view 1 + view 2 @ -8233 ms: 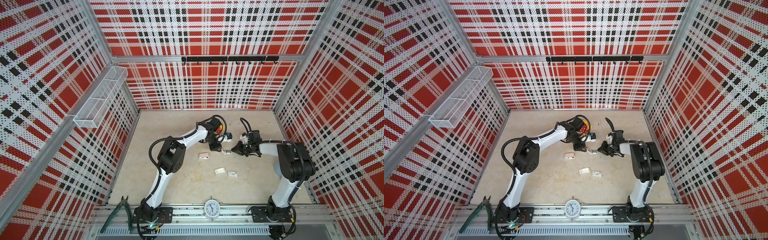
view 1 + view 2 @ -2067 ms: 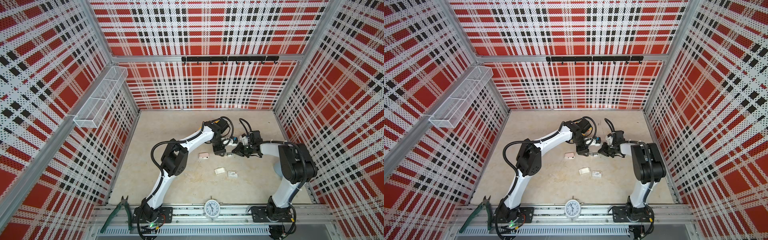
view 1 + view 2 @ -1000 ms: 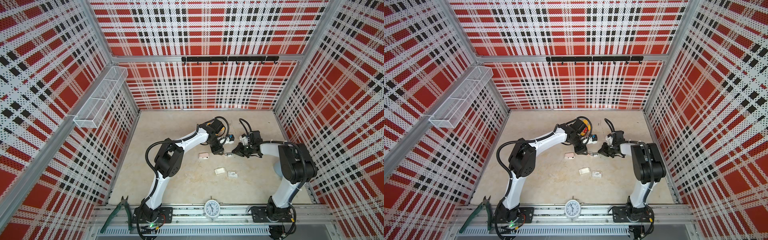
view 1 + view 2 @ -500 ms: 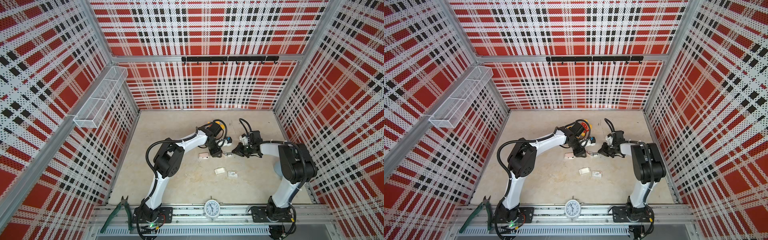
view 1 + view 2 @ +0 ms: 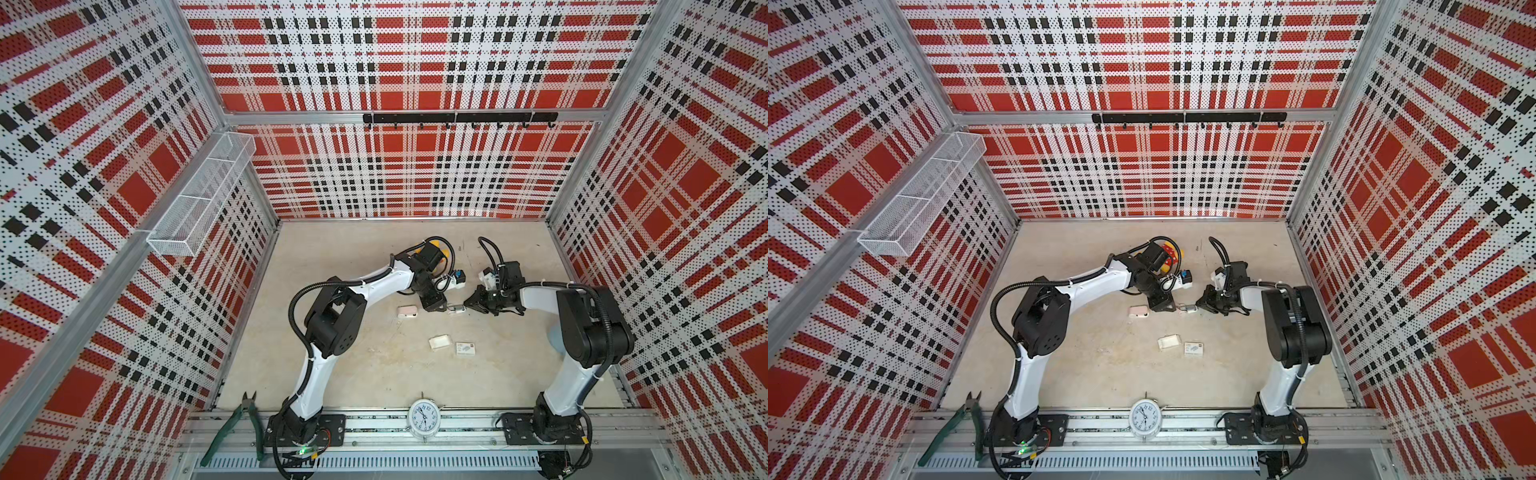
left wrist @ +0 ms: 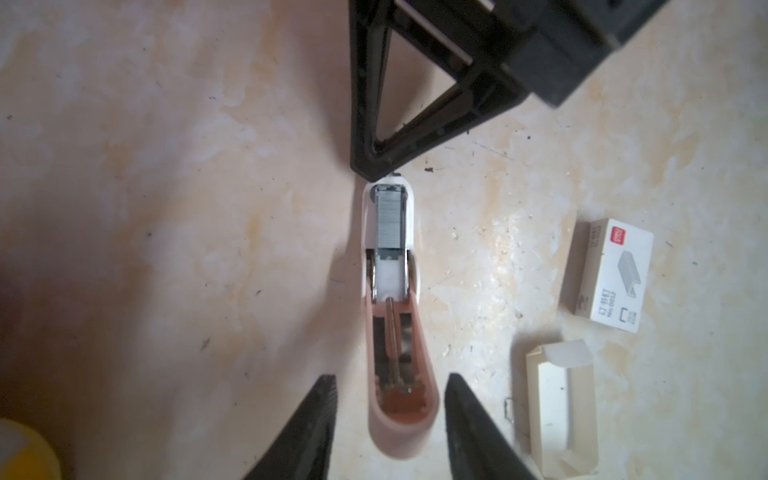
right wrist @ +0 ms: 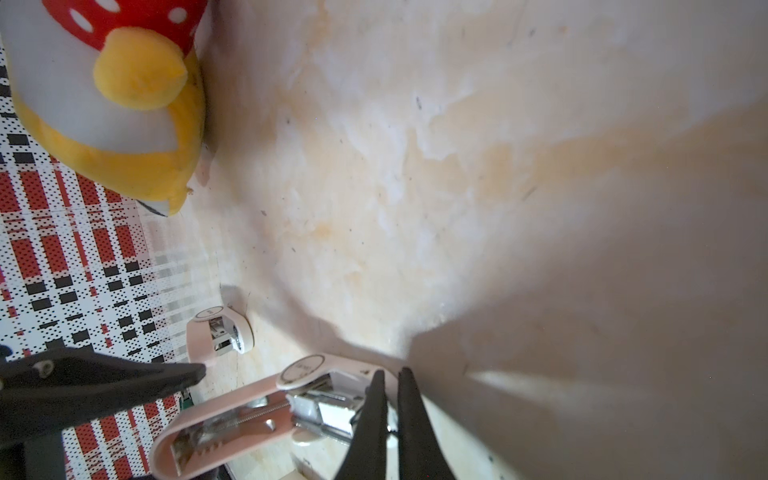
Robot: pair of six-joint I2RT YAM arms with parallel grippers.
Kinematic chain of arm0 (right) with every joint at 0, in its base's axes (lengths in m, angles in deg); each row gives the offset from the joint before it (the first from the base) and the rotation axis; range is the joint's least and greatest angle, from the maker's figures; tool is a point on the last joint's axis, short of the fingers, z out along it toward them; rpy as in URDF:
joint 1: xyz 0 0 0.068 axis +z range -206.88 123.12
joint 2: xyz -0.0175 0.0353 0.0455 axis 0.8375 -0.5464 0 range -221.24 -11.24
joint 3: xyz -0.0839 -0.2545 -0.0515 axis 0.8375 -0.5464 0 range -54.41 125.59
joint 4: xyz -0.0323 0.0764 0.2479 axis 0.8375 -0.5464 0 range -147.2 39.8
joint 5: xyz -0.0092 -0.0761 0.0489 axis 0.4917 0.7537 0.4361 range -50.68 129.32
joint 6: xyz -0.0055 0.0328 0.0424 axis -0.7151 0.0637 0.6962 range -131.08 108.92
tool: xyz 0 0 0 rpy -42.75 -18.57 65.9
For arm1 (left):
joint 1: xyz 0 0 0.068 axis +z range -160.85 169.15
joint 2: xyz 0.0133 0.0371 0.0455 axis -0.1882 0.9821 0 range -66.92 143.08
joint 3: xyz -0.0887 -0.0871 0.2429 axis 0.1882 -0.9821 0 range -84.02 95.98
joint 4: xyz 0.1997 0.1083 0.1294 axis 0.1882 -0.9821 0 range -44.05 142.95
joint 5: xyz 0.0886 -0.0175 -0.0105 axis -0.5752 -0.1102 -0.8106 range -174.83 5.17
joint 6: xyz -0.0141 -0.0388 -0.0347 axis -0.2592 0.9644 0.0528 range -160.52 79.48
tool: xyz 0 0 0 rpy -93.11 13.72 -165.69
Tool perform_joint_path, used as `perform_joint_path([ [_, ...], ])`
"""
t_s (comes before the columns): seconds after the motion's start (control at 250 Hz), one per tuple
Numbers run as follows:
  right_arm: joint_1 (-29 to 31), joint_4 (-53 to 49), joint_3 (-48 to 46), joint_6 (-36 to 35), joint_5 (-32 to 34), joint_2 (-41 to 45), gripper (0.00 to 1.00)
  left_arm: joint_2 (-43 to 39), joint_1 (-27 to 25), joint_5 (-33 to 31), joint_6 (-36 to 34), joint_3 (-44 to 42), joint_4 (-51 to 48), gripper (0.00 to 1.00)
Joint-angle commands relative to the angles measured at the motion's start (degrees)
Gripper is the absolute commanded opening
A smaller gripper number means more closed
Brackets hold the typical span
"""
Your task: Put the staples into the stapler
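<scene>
An open pink-and-white stapler [image 6: 399, 291] lies flat on the table between my two grippers, also seen in both top views [image 5: 456, 308] [image 5: 1188, 308]. A silvery strip of staples [image 6: 390, 220] sits in its white magazine. My left gripper [image 6: 390, 376] is open, with a finger on each side of the pink lid's rounded end and not touching it. My right gripper [image 7: 390, 378] is shut, its tips against the stapler's [image 7: 257, 411] front end. In both top views the left gripper [image 5: 438, 306] and right gripper [image 5: 467, 303] face each other across the stapler.
A second pink stapler [image 5: 407, 311] lies just left of the left gripper. A white staple box [image 6: 615, 274] and an open box sleeve [image 6: 557, 407] lie nearer the front. A plush toy [image 7: 116, 91] sits behind the left arm. A clock [image 5: 424, 417] and cutters [image 5: 237, 424] rest on the front rail.
My left gripper has shifted a little toward the table's front, over the stapler's lid end, and its jaws have widened slightly. The right arm has stayed put.
</scene>
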Motion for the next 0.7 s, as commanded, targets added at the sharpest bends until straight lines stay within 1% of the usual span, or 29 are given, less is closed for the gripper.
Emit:
perform_joint_path([
  [0.0,0.23,0.14,0.87,-1.49,0.63,-0.71,0.09,-2.68,0.16,0.80,-0.24,-1.04,0.49,0.50],
  [0.108,0.23,0.19,0.86,-1.49,0.68,-0.73,0.09,-2.83,0.26,0.74,-0.25,-1.43,0.51,0.48],
  [0.216,0.23,0.18,0.88,-1.52,0.69,-0.69,0.09,-2.69,0.26,0.89,-0.03,-1.43,0.60,0.42],
  [0.4,0.24,0.14,0.83,-1.49,0.69,-0.74,0.09,-2.87,0.31,1.14,0.15,-1.52,0.85,0.40],
  [0.468,0.23,0.00,0.74,-1.54,0.69,-0.85,0.09,-2.86,0.29,1.37,0.13,-1.43,0.86,0.36],
  [0.54,0.23,0.16,0.85,-1.50,0.65,-0.79,0.09,-2.77,0.16,1.60,0.10,-1.35,0.87,0.28],
  [0.696,0.23,0.14,0.86,-1.50,0.67,-0.86,0.09,-2.84,0.00,1.76,0.12,-1.00,0.77,0.23],
])
